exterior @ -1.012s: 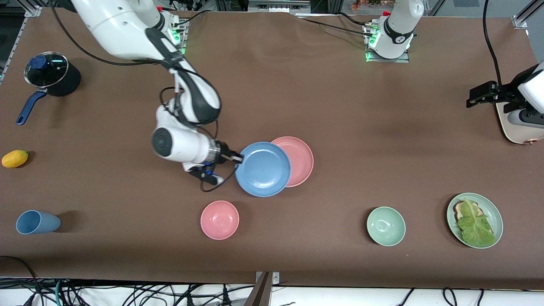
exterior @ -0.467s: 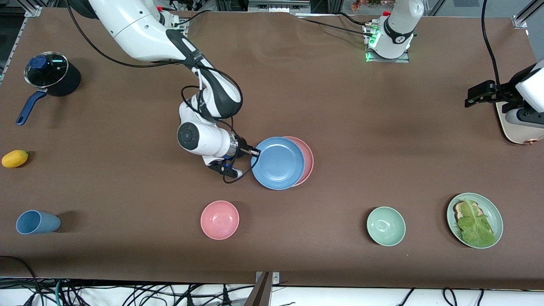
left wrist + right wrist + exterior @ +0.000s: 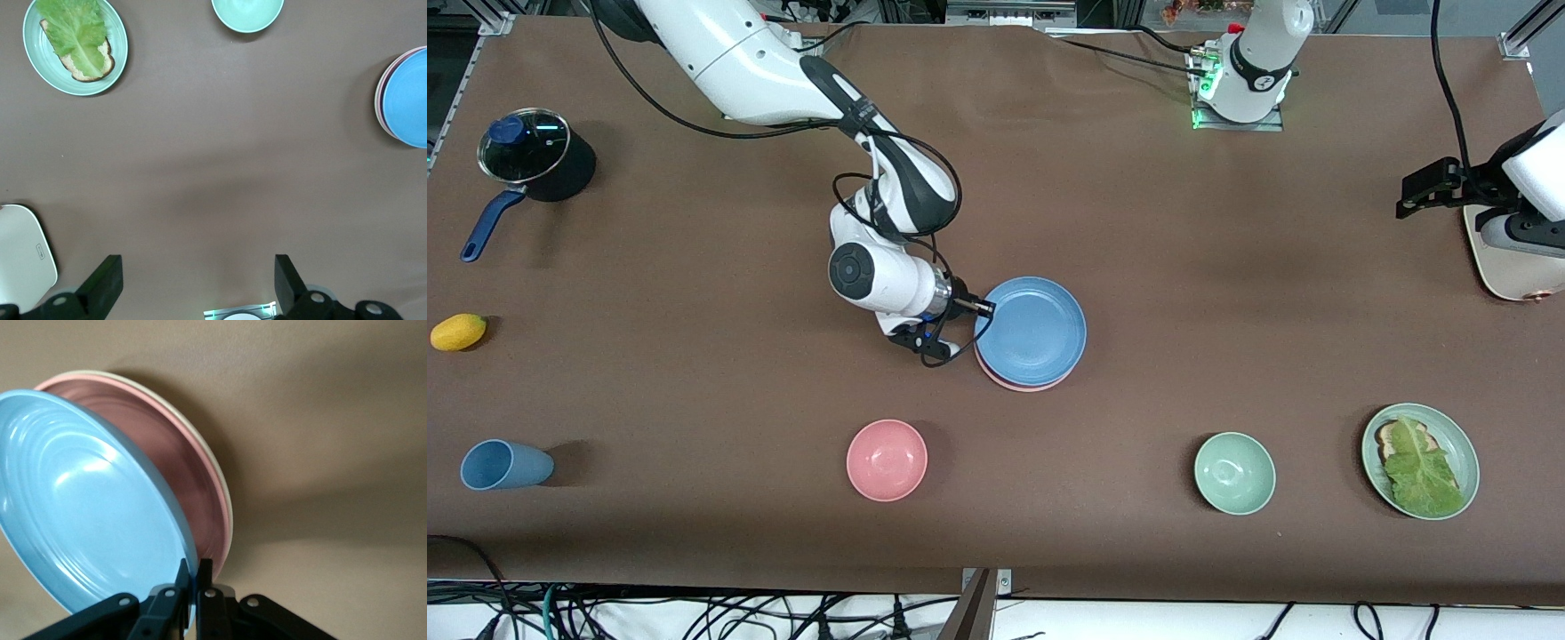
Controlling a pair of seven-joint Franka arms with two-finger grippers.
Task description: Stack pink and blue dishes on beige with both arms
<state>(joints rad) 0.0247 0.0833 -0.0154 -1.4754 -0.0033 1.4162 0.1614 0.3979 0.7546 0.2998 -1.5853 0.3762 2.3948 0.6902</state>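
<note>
Over the pink plate (image 3: 1021, 382), the right gripper (image 3: 985, 309) pinches the blue plate's (image 3: 1036, 331) rim, while the left gripper (image 3: 193, 287) waits, spread wide.

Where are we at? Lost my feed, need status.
Right gripper shut on blue plate rim, over pink plate and beige plate. Left gripper open, waiting near toaster. Nothing in the way.

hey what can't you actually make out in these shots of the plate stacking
- Beige plate: hidden in the front view under the blue plate and pink plate; only a rim sliver shows in the right wrist view.
- Whether the blue plate has seated: right tool grips its rim, tilted.
- Toaster: cut off by the front view's edge.
</note>
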